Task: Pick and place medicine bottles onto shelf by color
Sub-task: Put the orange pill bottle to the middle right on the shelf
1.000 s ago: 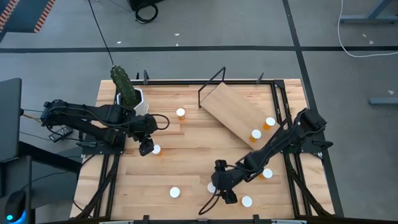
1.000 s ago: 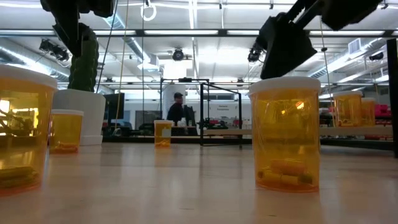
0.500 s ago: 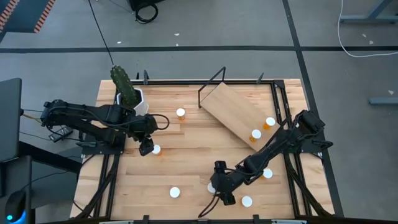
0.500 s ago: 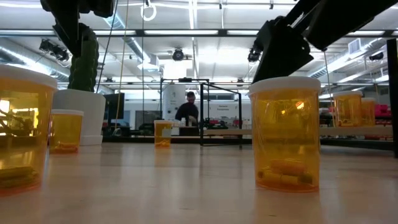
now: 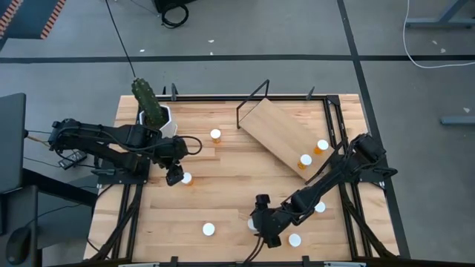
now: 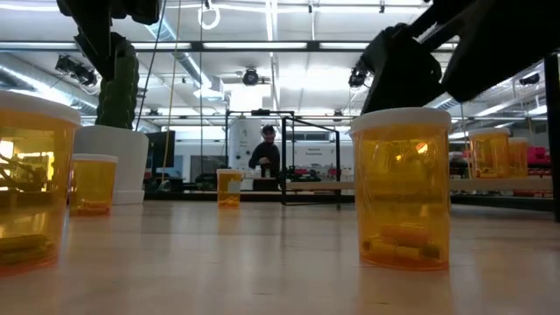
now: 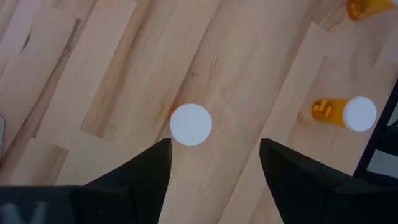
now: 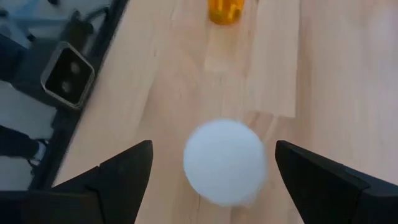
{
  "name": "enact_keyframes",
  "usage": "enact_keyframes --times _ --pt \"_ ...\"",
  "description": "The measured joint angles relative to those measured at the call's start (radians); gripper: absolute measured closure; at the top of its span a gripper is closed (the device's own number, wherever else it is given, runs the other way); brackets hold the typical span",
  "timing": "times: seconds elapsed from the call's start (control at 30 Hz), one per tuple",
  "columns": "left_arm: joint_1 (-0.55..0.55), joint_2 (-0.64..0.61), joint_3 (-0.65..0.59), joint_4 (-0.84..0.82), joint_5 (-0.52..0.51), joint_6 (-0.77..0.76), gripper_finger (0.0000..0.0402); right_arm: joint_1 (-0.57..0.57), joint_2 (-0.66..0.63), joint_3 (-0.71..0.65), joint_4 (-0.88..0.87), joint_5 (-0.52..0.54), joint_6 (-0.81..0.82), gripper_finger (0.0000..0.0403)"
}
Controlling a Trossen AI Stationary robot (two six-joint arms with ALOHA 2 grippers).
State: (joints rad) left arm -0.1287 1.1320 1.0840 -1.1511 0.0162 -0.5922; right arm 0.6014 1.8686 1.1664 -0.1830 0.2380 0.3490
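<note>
The tilted light-wood shelf (image 5: 276, 132) on its black wire frame carries two white-capped amber medicine bottles (image 5: 305, 160) (image 5: 321, 146) at its lower right end. My right gripper (image 5: 264, 223) (image 8: 213, 146) hovers open over a bottle (image 8: 225, 160) near the table's front, one finger on each side of its cap; in the low view that bottle (image 6: 404, 188) stands under the gripper (image 6: 398, 70). My left gripper (image 5: 175, 176) (image 7: 214, 146) is open, right beside and above another upright bottle (image 5: 186, 178) (image 7: 191, 124). More bottles (image 5: 215, 135) (image 5: 208, 229) (image 5: 295, 239) (image 5: 319, 207) stand loose on the table.
A cactus in a white pot (image 5: 156, 113) stands at the back left, close to the left arm. The table's black frame rails (image 5: 343, 130) run along both sides. A person (image 6: 267, 149) stands far off in the room behind.
The right arm has lowered and its gripper has shifted slightly toward the table's front over its bottle. The left arm has not moved. The person in the background walked to the right.
</note>
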Motion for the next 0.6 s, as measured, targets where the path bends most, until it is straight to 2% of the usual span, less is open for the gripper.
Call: enact_keyframes --times 0.37,0.6 --pt "0.0 0.0 0.0 0.016 0.0 -0.005 0.0151 -0.001 0.034 0.0 0.001 -0.005 0.039 0.0057" --pt "0.0 0.0 0.0 0.022 0.001 -0.005 0.0156 -0.001 0.025 0.001 -0.003 0.026 0.048 0.0087"
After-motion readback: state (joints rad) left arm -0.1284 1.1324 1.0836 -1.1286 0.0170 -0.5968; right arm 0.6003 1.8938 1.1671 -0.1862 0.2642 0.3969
